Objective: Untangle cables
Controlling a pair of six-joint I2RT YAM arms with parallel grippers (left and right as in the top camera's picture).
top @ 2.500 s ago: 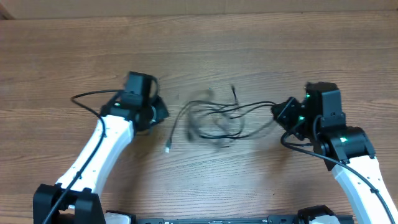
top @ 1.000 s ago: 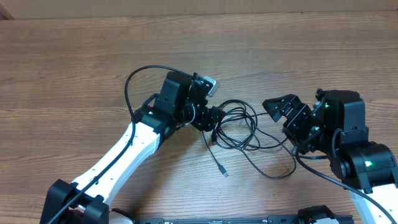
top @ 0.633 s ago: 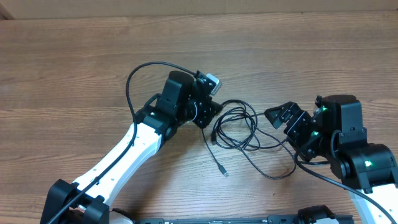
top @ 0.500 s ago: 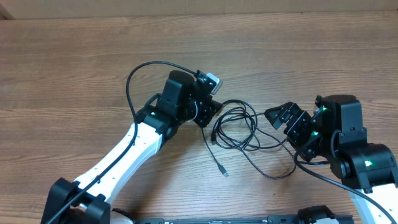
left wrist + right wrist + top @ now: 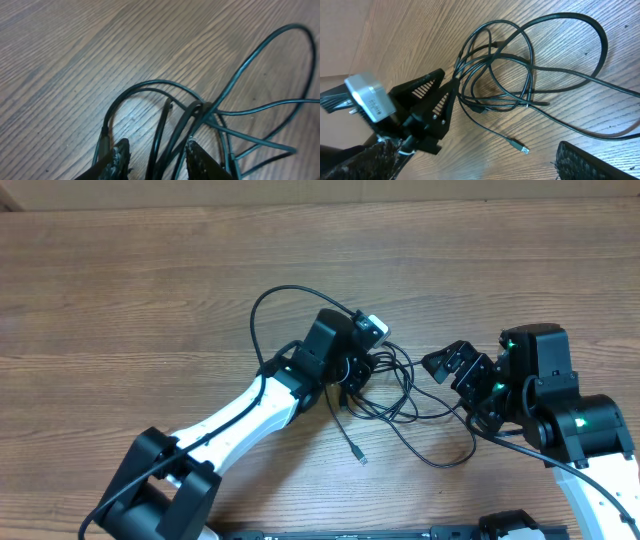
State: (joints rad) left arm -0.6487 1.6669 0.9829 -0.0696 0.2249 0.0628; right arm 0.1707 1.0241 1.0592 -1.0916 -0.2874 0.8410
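L end effector [image 5: 157, 156]: jaws straddle several strands, clamp unconfirmed | R end effector [image 5: 450, 366]: wide open, empty, beside bundle | cables [image 5: 200, 107]: tangled mid-counter [image 5: 150, 280] | risk: multi-strand grab, pull likely tightens knot or drags whole bundle

- Brown wood-grain bench [image 5: 120, 280] fills the view, evenly lit.
- A plain tan strip [image 5: 300, 190] runs along its far edge; what it is stays unclear.
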